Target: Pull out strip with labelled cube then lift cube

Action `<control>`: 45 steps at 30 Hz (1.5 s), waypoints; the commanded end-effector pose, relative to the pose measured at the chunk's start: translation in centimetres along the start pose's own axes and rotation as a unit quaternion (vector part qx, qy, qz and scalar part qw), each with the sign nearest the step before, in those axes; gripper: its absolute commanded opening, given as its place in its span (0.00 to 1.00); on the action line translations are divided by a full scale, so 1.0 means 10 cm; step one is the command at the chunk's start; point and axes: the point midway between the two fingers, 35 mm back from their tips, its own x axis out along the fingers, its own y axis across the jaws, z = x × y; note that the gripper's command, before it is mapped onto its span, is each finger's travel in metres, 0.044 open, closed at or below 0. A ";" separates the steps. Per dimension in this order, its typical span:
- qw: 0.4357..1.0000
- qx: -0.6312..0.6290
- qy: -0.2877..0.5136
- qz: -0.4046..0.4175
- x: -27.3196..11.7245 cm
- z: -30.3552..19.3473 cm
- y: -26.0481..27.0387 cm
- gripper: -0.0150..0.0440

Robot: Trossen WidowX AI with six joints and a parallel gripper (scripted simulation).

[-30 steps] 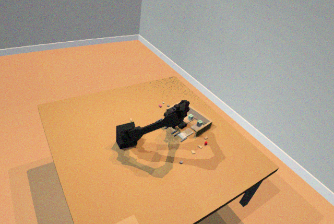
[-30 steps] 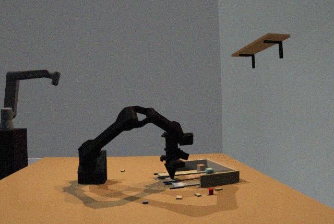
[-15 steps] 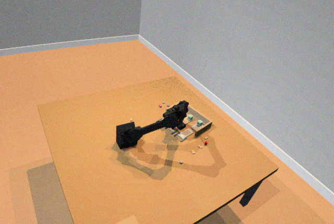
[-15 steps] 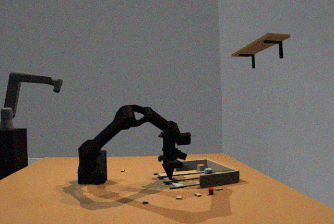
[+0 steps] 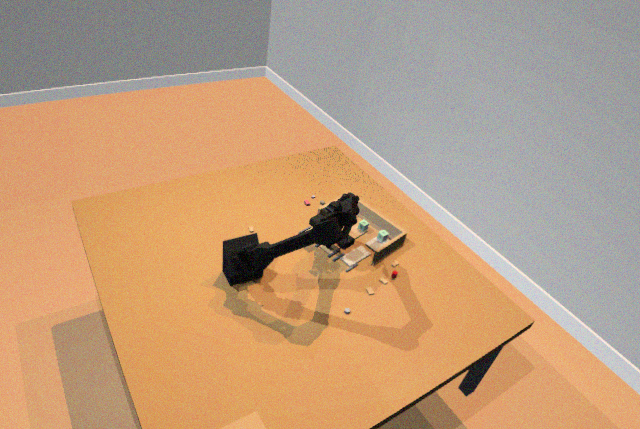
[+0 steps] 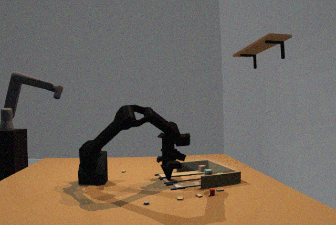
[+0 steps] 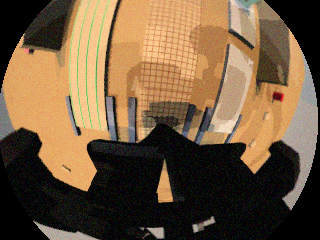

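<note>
My gripper [image 6: 168, 179] [image 7: 160, 127] is shut and empty, pointing down low over the near end of the red-checked middle strip [image 7: 170, 45]. A cream strip with green lines [image 7: 90, 65] lies to its left in the wrist view. On the right is a pale strip with a grey patch [image 5: 356, 256] [image 7: 235, 85]; a gap separates it from a farther piece [image 7: 242, 22]. One teal cube [image 5: 382, 235] stands on that farther piece. Another teal cube [image 5: 363, 225] [image 6: 208, 172] stands beyond the gripper, and an orange cube [image 6: 201, 167] at the back. The label is too small to read.
A grey-walled, open-fronted tray [image 5: 388, 251] [image 6: 221, 180] surrounds the strips' far ends. Short blue rails [image 7: 111, 117] flank their near ends. A red cylinder [image 5: 394, 273] [image 6: 212, 192] [image 7: 278, 96] and several small chips, including a blue one [image 5: 347, 311] [image 6: 146, 203], lie outside it.
</note>
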 end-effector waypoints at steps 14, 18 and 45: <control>1.000 0.005 -0.003 0.002 0.00 -0.07 0.00 0.25; 1.000 0.005 -0.003 0.002 0.01 -0.13 0.00 0.25; 1.000 0.004 -0.002 0.002 0.06 -0.54 0.01 0.25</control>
